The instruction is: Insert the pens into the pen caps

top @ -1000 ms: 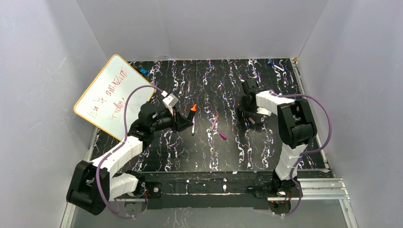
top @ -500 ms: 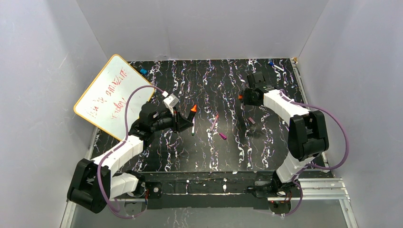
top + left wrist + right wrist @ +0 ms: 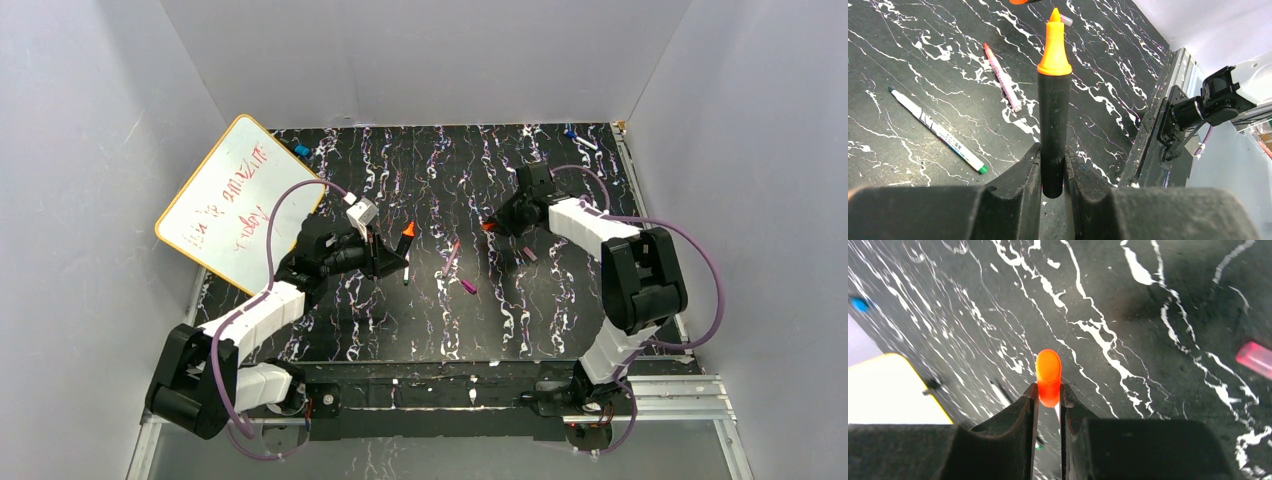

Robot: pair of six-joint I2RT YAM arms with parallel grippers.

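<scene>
Left gripper: clamped on the lower barrel of the thick black marker pen with the orange tip, left of the thin pink pen that lies slanted mid-table.
Why held so: the low grip leaves the orange tip bare and pointing away from the fingers, so a cap can go over it unobstructed.
Right gripper: closed on the small orange plastic cap, right of the pink pen and just past its far end, apparently off the black marbled table.
Cap grip: pinched by one end, with the rounded end standing proud of the fingertips; which end is open I cannot tell.
Between the arms: from above, the pink pen lies in the gap, with the marker tip and orange cap facing each other across it but apart.
Whitish pen with green tip: flat on the table just left of the pink pen, green tip toward the near edge.
Magenta cap: on the table just beside the pink pen's near end.
Dusty pink cap: on the table right of the pink pen, below the right arm.
Step in hand: probably bringing the orange cap to the marker tip; the marker looks uncapped.
Next move needs: cap mouth lined up with the marker's axis, then a straight push.
Risk: an off-axis push could tilt the marker or pop the cap free.
</scene>
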